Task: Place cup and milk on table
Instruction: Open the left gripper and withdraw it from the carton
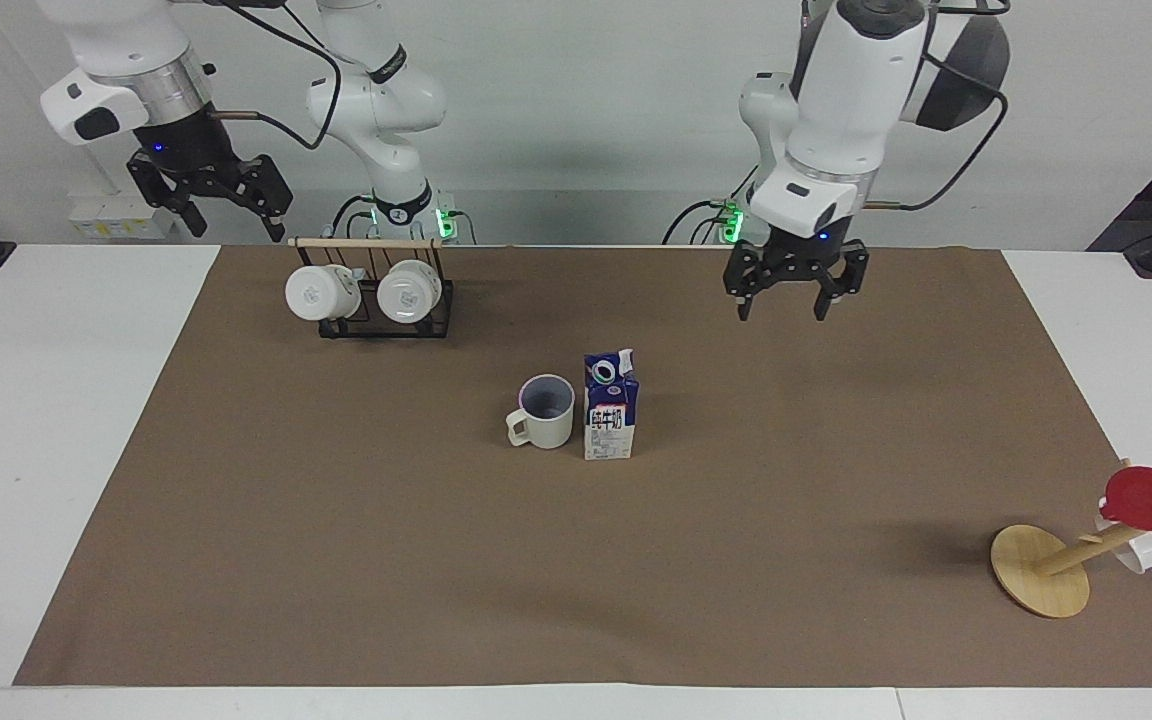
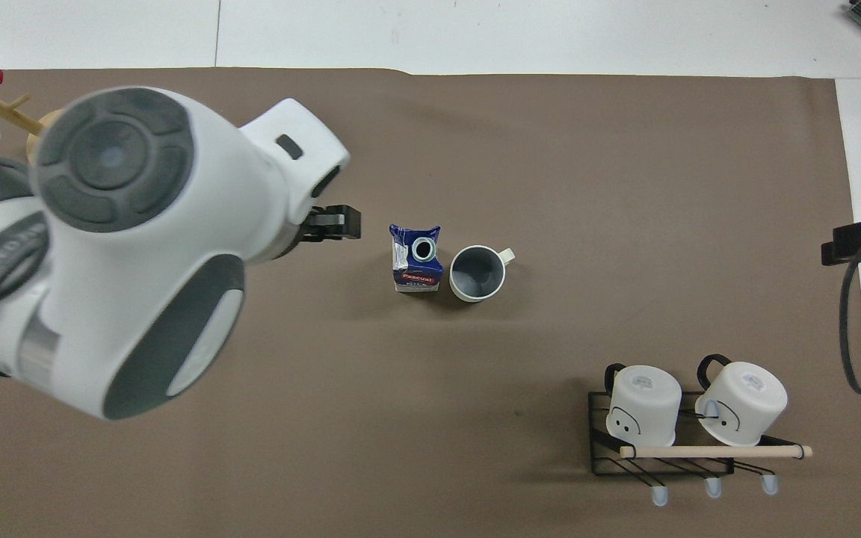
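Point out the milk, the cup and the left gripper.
milk (image 1: 610, 420): facing view, on its printed white front.
cup (image 1: 546, 425): facing view, on its outer wall under the rim.
left gripper (image 1: 782, 310): facing view, midway between its open fingertips, up over the brown paper.

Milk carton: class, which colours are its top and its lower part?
The milk carton has a dark blue top and a white lower part with dark lettering; the facing view shows it best.

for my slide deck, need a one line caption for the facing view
Milk carton and cup stand side by side on the table; both grippers, left and right, raised and open.
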Robot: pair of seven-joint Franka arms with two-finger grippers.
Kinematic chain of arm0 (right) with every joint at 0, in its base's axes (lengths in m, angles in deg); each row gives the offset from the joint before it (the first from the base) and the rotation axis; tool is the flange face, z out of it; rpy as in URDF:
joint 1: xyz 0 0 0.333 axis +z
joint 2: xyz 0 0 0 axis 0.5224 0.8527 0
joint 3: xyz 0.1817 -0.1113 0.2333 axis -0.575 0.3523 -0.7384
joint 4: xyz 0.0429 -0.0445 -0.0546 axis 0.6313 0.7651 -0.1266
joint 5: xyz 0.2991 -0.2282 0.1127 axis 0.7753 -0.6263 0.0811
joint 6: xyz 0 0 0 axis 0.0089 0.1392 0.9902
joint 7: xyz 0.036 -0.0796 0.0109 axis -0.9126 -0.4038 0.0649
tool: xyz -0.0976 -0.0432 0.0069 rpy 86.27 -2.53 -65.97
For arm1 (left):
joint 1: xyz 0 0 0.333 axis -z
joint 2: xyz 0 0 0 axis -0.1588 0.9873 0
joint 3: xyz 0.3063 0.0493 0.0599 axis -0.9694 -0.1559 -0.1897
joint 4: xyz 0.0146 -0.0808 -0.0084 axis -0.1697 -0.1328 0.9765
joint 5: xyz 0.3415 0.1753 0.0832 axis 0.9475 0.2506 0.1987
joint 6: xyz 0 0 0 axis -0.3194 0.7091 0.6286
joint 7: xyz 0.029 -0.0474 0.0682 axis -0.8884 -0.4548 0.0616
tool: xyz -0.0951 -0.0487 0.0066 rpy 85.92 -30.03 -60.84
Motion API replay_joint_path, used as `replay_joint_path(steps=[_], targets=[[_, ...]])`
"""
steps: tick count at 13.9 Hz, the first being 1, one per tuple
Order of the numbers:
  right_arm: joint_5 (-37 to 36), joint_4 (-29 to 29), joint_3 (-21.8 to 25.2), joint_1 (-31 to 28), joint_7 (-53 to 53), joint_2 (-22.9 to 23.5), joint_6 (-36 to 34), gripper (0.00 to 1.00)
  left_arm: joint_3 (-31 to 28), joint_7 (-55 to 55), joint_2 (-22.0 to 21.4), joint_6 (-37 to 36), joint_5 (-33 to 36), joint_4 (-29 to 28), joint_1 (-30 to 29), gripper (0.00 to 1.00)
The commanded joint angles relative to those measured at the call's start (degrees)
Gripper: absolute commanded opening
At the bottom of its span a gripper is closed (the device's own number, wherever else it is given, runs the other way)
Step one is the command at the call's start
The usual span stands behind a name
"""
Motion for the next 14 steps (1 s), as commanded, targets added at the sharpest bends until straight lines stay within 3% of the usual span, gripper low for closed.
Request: replay_joint_path(steps=[1,4,8,14], targets=[[1.0,0.1,-0.4,-0.3,1.1,-0.5,-0.9,1.0,0.3,7.2,-2.6,0.1,-0.9,-1.6,-5.6,1.0],[0.7,-1.3,-0.4,-0.9,1.3,0.4,-2.7,1.0,-0.2,12.5,-3.3,-4.7,-5.1,2.8,-12.3,1.0],[1.1,-0.6,-0.3,-0.6,0.9,-0.3,-1.4,1.0,-0.2,19.9,-2.9,-15.1,-5.3,9.2,-17.0,1.0],[1.1,-0.7,0.0,-1.0,-3.1,-0.4,-2.0,1.0,-0.2,22.5,-4.1,-18.0,-5.2,9.2,-18.6,1.0]])
